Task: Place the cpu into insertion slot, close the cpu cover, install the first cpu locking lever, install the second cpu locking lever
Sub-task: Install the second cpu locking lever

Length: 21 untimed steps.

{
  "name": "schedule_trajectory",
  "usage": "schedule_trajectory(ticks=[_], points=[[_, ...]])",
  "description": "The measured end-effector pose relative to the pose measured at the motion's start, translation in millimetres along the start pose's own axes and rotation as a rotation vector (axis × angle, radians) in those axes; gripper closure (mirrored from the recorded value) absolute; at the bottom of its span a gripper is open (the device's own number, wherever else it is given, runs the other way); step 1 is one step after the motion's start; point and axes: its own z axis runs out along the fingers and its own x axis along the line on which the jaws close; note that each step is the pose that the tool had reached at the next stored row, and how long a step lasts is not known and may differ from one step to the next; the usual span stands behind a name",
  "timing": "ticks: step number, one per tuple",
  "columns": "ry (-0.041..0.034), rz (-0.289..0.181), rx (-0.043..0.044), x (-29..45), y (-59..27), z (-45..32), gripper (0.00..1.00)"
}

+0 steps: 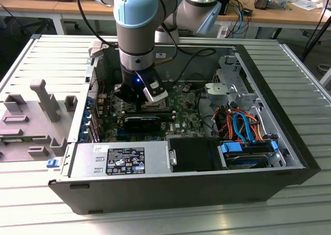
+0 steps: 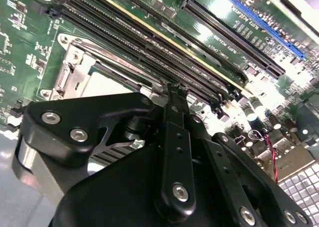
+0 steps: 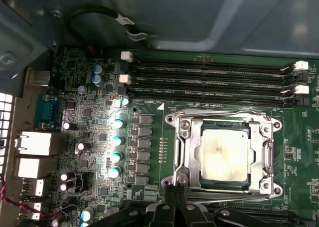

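An open computer case (image 1: pixel 155 162) lies on its side on a ribbed metal table (image 1: pixel 46 54), and the pale blue and grey arm (image 1: pixel 135 23) reaches straight down into it. The green motherboard (image 1: pixel 183 108) covers the floor of the case, with a bundle of orange, blue and red cables (image 1: pixel 243 124) towards the exterior view's right.

In the first wrist view the long black memory slots (image 3: pixel 209 80) run just beside the insertion slot (image 3: pixel 177 159), whose silvery frame rings the socket. The cpu cover (image 3: pixel 259 152) lies flat, closed down over the socket, and through its square window the cpu (image 3: pixel 224 152) shows, seated in the slot with its dull grey top a little smudged.

The gripper (image 3: pixel 175 191) hangs low over the board at the edge of the socket frame, right beside some of the memory slots. Its black fingers (image 2: pixel 175 105) are drawn together to a narrow point with nothing between them, the tip close to the frame's corner; whether it touches the metal, I cannot tell.
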Motion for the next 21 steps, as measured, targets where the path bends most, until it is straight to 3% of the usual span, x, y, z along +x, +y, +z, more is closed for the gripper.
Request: schedule_trajectory(ticks=[10, 21], points=[[0.0015, -0.016, 0.0001, 6.9, 0.3, 1.4, 0.89], [0.0037, -0.043, -0.0004, 6.5, 7.5, 6.0, 0.89]])
